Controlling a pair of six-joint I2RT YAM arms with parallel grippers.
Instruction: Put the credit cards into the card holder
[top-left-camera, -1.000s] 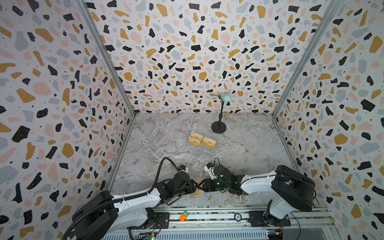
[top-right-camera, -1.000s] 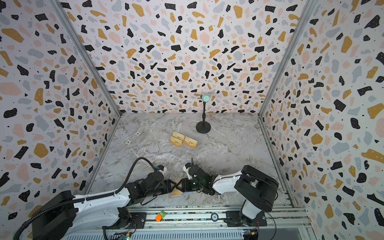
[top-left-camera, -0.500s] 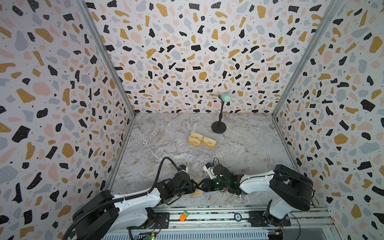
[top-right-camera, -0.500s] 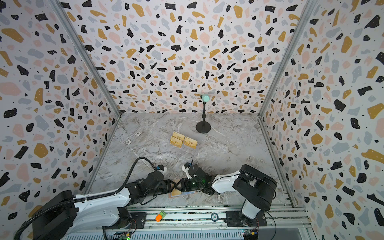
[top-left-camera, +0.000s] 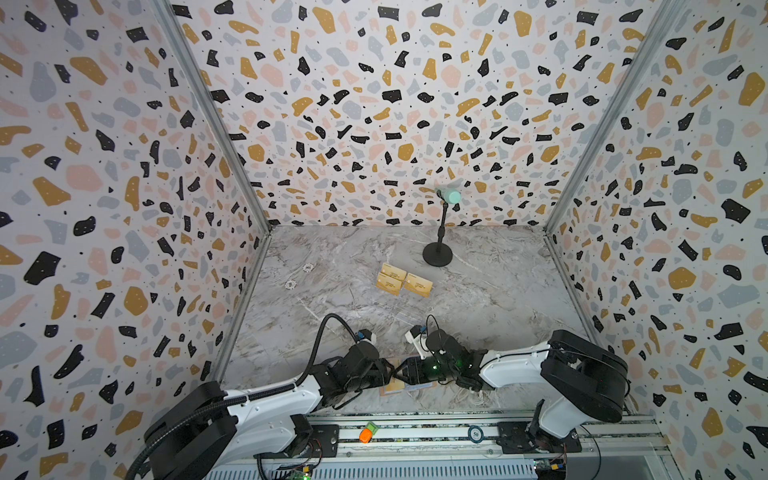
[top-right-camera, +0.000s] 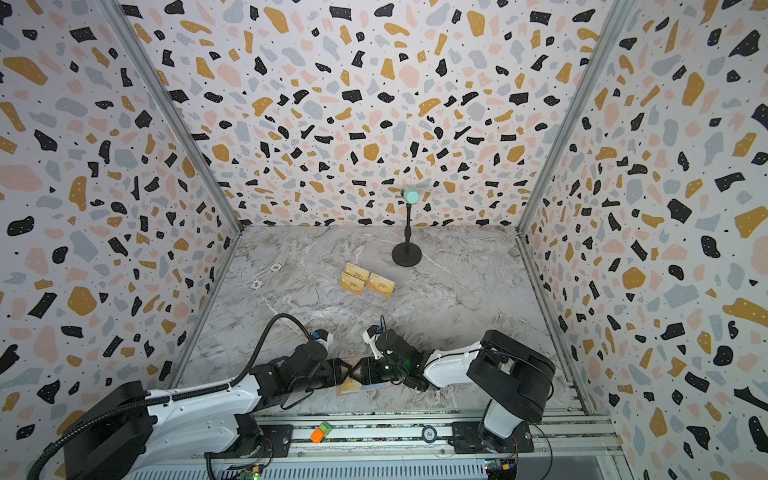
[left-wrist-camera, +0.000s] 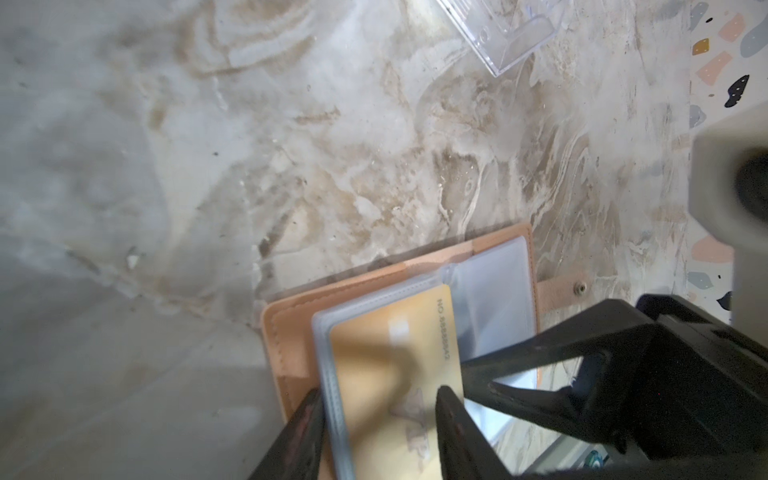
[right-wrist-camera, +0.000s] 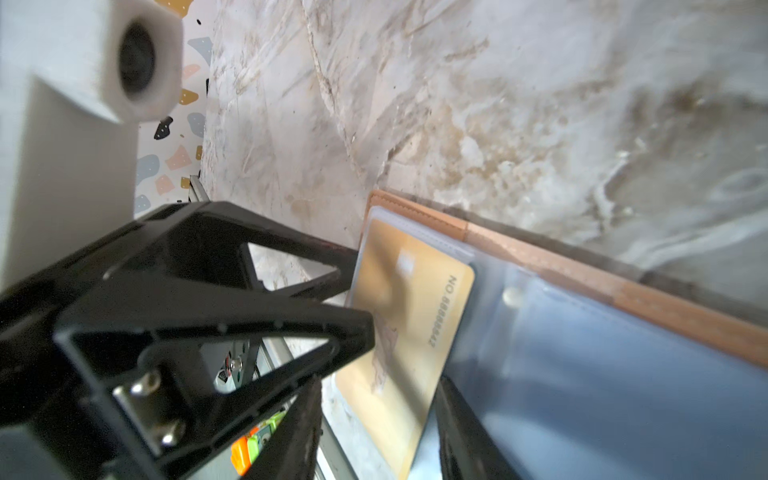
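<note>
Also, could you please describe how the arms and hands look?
Both arms: white shells, black joints. The left arm carries a black ribbed hose; the right arm shows green lights. The left hand and right hand are black, with open triangular fingers.

The card holder (left-wrist-camera: 286, 332) is salmon pink with cloudy clear sleeves (left-wrist-camera: 494, 299); the card (left-wrist-camera: 390, 365) is gold with dark print. The table (top-left-camera: 478, 299) is grey-beige veined marble. The walls (top-left-camera: 374, 104) are white with black, mustard, pink and grey flecks. The stand (top-left-camera: 437, 254) is black.
</note>
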